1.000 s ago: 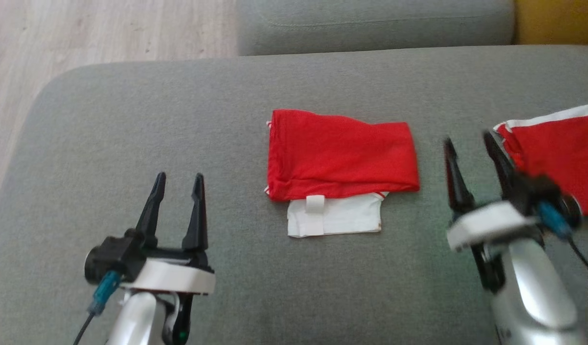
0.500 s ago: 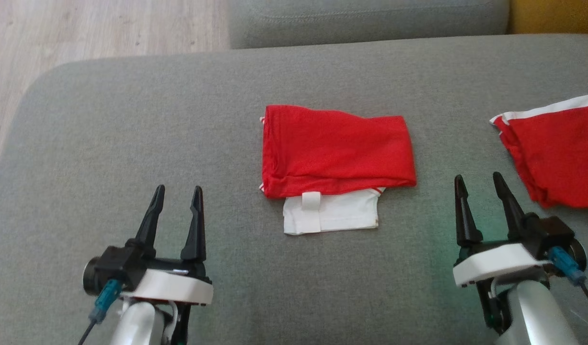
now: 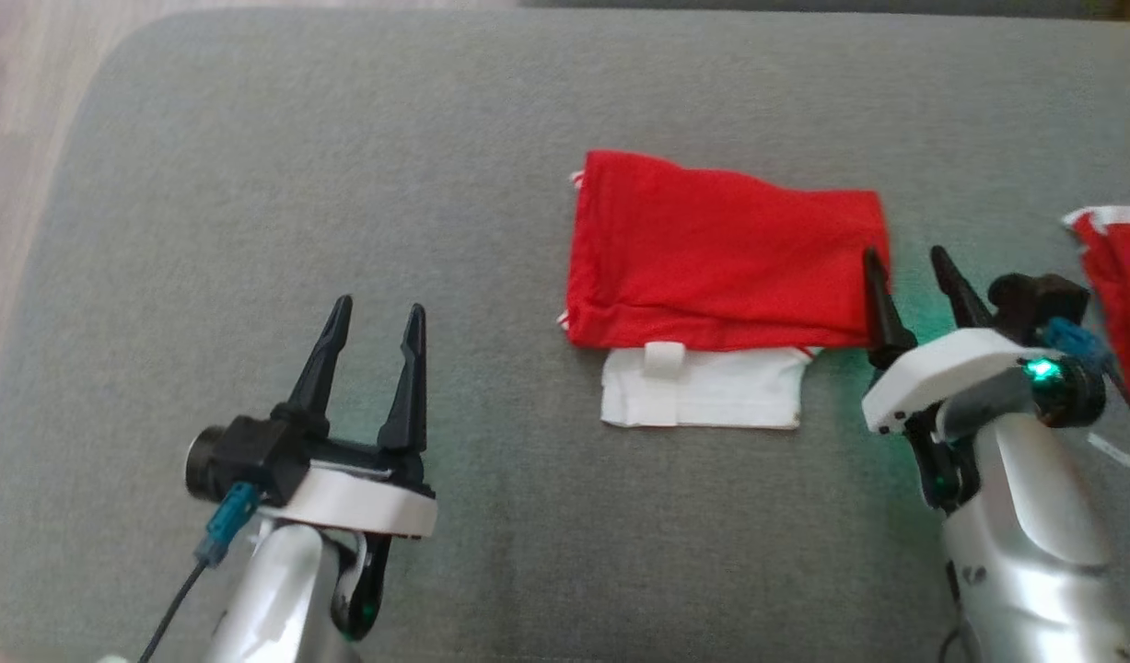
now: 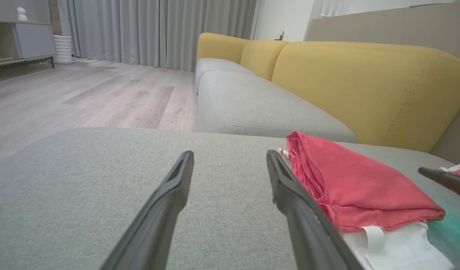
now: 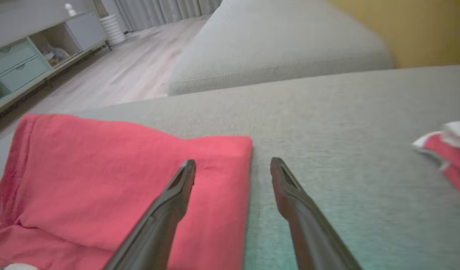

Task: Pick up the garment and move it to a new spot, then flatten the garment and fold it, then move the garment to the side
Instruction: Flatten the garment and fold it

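The garment (image 3: 721, 258) lies folded on the grey cushion (image 3: 343, 184): a red rectangle with a white band and tab sticking out of its near edge. It also shows as the garment (image 4: 349, 180) and the garment (image 5: 102, 176) in the wrist views. My right gripper (image 3: 905, 261) is open at the garment's right edge, its left finger over the red cloth and its right finger over bare cushion. The same straddle shows at my right gripper (image 5: 233, 163). My left gripper (image 3: 378, 313) is open and empty, well to the garment's left; my left gripper (image 4: 230, 155) holds nothing.
A second red and white cloth (image 3: 1117, 276) lies at the cushion's right edge, just beyond my right arm. Wooden floor (image 3: 12, 138) borders the cushion on the left. A yellow sofa back (image 4: 364, 82) and another grey seat (image 4: 259, 108) stand behind.
The camera has shifted down and left, so everything sits higher and further right in the picture. My right gripper has come in from the right to the garment's right edge. Both grippers stay open.
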